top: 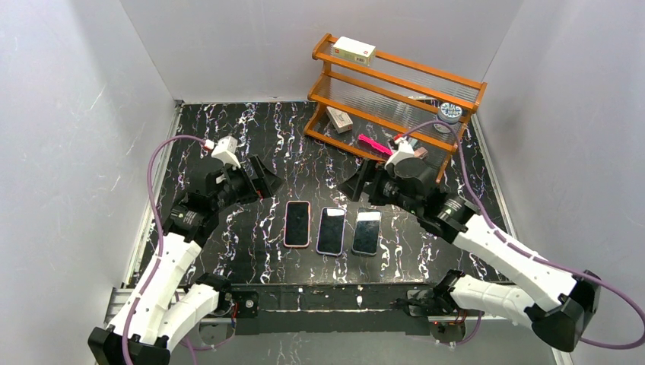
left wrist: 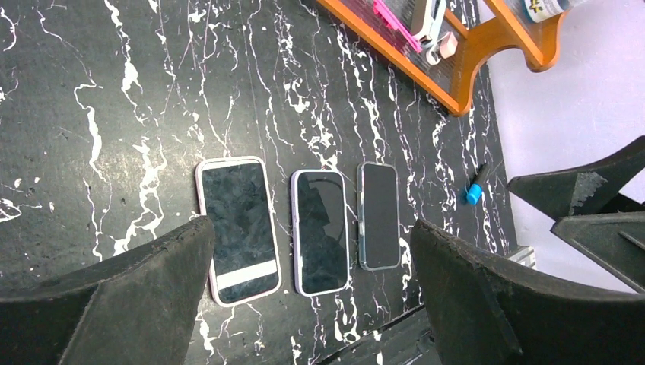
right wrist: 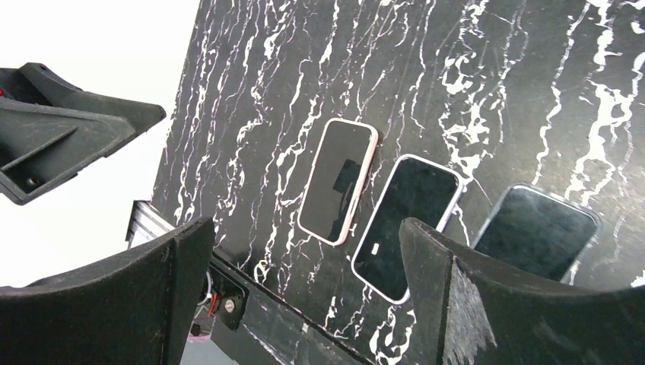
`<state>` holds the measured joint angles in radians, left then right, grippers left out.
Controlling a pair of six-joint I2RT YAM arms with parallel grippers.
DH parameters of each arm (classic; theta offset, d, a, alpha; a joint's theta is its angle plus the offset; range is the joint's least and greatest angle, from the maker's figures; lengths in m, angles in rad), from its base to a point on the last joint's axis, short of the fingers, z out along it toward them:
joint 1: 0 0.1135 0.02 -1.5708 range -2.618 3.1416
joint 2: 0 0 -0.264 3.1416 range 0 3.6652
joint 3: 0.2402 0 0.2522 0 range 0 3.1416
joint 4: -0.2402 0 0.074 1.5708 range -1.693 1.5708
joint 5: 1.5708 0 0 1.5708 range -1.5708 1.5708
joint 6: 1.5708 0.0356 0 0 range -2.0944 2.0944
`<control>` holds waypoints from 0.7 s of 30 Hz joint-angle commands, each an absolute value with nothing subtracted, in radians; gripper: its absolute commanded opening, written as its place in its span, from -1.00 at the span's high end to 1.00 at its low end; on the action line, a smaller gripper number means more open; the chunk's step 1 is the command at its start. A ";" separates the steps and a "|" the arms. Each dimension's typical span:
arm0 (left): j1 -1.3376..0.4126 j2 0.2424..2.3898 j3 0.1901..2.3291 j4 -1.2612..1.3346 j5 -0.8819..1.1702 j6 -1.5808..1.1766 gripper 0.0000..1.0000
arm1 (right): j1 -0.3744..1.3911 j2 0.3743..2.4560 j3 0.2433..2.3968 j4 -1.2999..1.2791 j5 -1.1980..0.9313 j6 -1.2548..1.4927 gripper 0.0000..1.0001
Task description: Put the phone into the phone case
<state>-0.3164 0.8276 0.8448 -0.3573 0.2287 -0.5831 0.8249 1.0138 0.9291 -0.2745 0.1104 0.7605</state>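
Three phones lie screen-up side by side near the table's front edge. The left one has a pink case rim (top: 297, 223) (left wrist: 238, 228) (right wrist: 338, 180), the middle one a pale lilac rim (top: 331, 230) (left wrist: 322, 230) (right wrist: 407, 224), and the right one a clear rim (top: 366, 233) (left wrist: 379, 215) (right wrist: 536, 232). My left gripper (top: 258, 179) (left wrist: 312, 228) hovers open above and left of them, holding nothing. Behind the right phone my right gripper (top: 363, 185) (right wrist: 304, 224) also hangs open and empty. Neither gripper touches a phone.
An orange wooden shelf rack (top: 395, 87) stands at the back right with a small box (top: 354, 50), a pink item (top: 374, 144) and a round tin (top: 450, 112). A small blue cap (left wrist: 473, 194) lies right of the phones. White walls enclose the table.
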 commanded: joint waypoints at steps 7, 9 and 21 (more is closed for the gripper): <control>-0.314 0.756 0.835 -0.318 0.255 -0.621 -0.96 | 0.821 0.824 0.893 -0.350 0.245 0.798 -0.97; -0.314 0.747 0.832 -0.312 0.256 -0.625 -0.96 | 0.821 0.813 0.889 -0.358 0.252 0.804 -0.97; -0.314 0.742 0.831 -0.302 0.270 -0.627 -0.96 | 0.821 0.796 0.874 -0.360 0.241 0.831 -0.97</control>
<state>-0.3164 0.7494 0.8417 -0.3180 0.2531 -0.6262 0.8249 0.8085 0.8696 -0.3695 0.2188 0.8177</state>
